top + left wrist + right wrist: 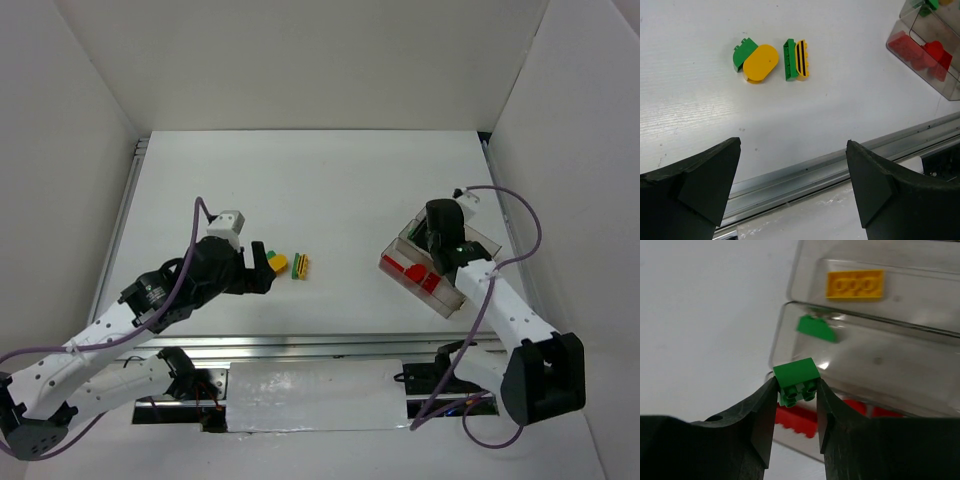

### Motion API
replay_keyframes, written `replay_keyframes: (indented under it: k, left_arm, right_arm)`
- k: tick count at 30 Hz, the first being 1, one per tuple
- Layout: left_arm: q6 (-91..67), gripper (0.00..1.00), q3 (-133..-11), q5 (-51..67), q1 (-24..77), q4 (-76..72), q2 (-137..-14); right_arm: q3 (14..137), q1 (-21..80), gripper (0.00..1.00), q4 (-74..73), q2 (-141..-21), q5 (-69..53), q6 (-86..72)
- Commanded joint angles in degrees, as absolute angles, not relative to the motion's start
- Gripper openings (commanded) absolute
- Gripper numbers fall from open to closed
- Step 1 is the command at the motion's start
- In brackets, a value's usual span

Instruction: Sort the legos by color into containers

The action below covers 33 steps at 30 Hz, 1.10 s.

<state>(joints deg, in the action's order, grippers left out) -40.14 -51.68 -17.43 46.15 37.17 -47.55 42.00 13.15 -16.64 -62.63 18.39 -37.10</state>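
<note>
My right gripper point(796, 390) is pinched shut on a green brick point(796, 376), held just above the tray point(880, 355). Inside the tray I see a yellow brick point(855, 284) in the far compartment, a green piece point(815, 329) in the middle one and red bricks point(795, 422) in the near one. My left gripper point(792, 145) stands wide and holds nothing, well left of the tray over the desk point(690, 100). Ahead of it a rounded yellow-orange lego point(761, 62) touches a green lego point(744, 52), and a green plate point(789, 60) lies against a striped yellow plate point(802, 60).
</note>
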Motion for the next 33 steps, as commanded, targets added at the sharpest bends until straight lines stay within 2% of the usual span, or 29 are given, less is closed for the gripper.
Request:
replay_keyframes:
  k: [1, 3, 6, 8, 9, 10, 11, 12, 15, 18, 19, 22, 23, 26, 30, 33]
  left_arm:
    - [-41.5, 0.99, -50.7, -19.4, 46.0, 36.3, -47.5]
    - [-41.6, 1.0, -50.0, -19.2, 46.1, 36.2, -47.7]
    - [-42.4, 0.99, -48.8, -18.9, 46.0, 35.7, -47.8]
    - [-42.9, 0.99, -48.2, -19.2, 46.0, 35.4, -48.0]
    - [-43.6, 0.99, -47.7, -19.9, 46.0, 35.2, -47.9]
    - [-43.9, 0.99, -47.6, -20.4, 46.0, 35.2, -47.9]
    - [-44.2, 1.0, -47.5, -20.8, 46.0, 35.2, -48.2]
    - [-44.6, 0.99, -47.4, -21.3, 46.0, 35.2, -48.3]
    - [-46.3, 1.0, -47.3, -24.2, 45.9, 35.6, -49.4]
    - [-46.4, 1.0, -47.0, -24.3, 45.9, 34.7, -50.4]
    - [-46.5, 0.99, -46.9, -23.9, 45.9, 33.9, -51.1]
    - [-47.2, 1.0, -47.0, -23.7, 45.9, 33.4, -52.1]
    - [-47.8, 1.0, -47.0, -23.9, 45.9, 33.2, -52.6]
    - [-49.9, 1.0, -47.4, -25.0, 45.9, 33.7, -52.7]
    - [-54.4, 0.99, -49.3, -29.2, 45.9, 38.2, -51.3]
    - [-57.2, 0.99, -51.2, -33.4, 45.7, 44.4, -49.0]
  right_arm:
    - [45.1, 10.0, 0.0, -20.8, -64.4, 28.9, -38.4]
    - [46.0, 9.1, 0.0, -20.5, -65.8, 30.1, -38.1]
    - [47.7, 7.0, 0.07, -20.8, -68.4, 31.1, -37.4]
    - [48.1, 6.8, 0.17, -21.0, -69.1, 30.0, -37.1]
    - [47.9, 6.6, 0.23, -20.8, -69.2, 29.9, -37.0]
    - [47.7, 6.6, 0.51, -20.0, -69.1, 29.8, -36.8]
    - [47.5, 6.6, 0.65, -19.9, -68.9, 29.5, -36.7]
    - [47.2, 6.6, 0.73, -19.4, -68.6, 29.2, -36.3]
    - [47.2, 6.6, 0.85, -19.6, -68.2, 29.1, -36.0]
    - [47.3, 6.6, 0.91, -19.9, -67.1, 26.9, -35.6]
    - [47.1, 6.6, 0.98, -19.5, -66.4, 24.8, -35.0]
    - [45.2, 11.1, 1.0, -16.6, -62.0, 16.6, -34.7]
    - [45.2, 17.4, 1.0, -16.1, -60.3, 16.4, -35.3]
    - [47.7, 27.6, 1.0, -17.7, -62.4, 20.6, -38.4]
    - [54.4, 41.5, 1.0, -19.2, -71.9, 23.1, -42.4]
    - [62.5, 46.1, 1.0, -23.2, -83.8, 26.7, -44.6]
